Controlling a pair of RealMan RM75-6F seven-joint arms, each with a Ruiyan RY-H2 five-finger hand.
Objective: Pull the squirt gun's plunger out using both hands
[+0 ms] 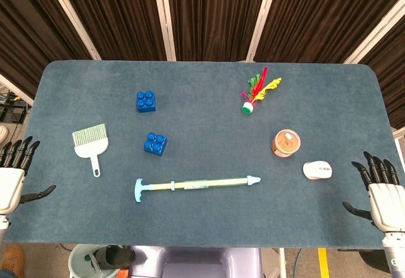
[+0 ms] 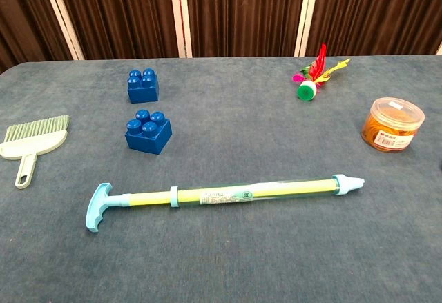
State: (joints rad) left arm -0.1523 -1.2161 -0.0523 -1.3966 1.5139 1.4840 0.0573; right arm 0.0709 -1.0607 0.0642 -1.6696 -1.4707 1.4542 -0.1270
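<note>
In the head view, the squirt gun (image 1: 196, 184) is seen lying flat on the blue table (image 1: 209, 221), near the front edge and about midway between the two hands, with its long axis running left to right. Its T-shaped handle (image 1: 139, 190) points toward the left hand (image 1: 14, 170) and its nozzle (image 1: 252, 180) toward the right hand (image 1: 381, 192). Both hands are held at the outer front corners of the table, well apart from the gun, with fingers spread and nothing gripped. The gun sits slightly left of centre, so the handle end is judged somewhat nearer the left hand than the nozzle end is to the right; each hand would have to be brought inward along the gun's own axis. A small brush (image 1: 90, 144), two blue blocks (image 1: 155, 144), a feathered shuttlecock (image 1: 256, 91), an orange jar (image 1: 285, 143) and a white mouse (image 1: 317, 170) are spread around it, none touching it. In the chest view, neither hand is shown. The gun (image 2: 228, 195) is seen as a slim tube, yellow-green inside a clear barrel, with a pale blue handle (image 2: 97, 206), a collar partway along and a pale blue tip (image 2: 349, 185). A short length of rod shows between handle and collar, so the plunger is judged to be almost fully pushed in.
</note>
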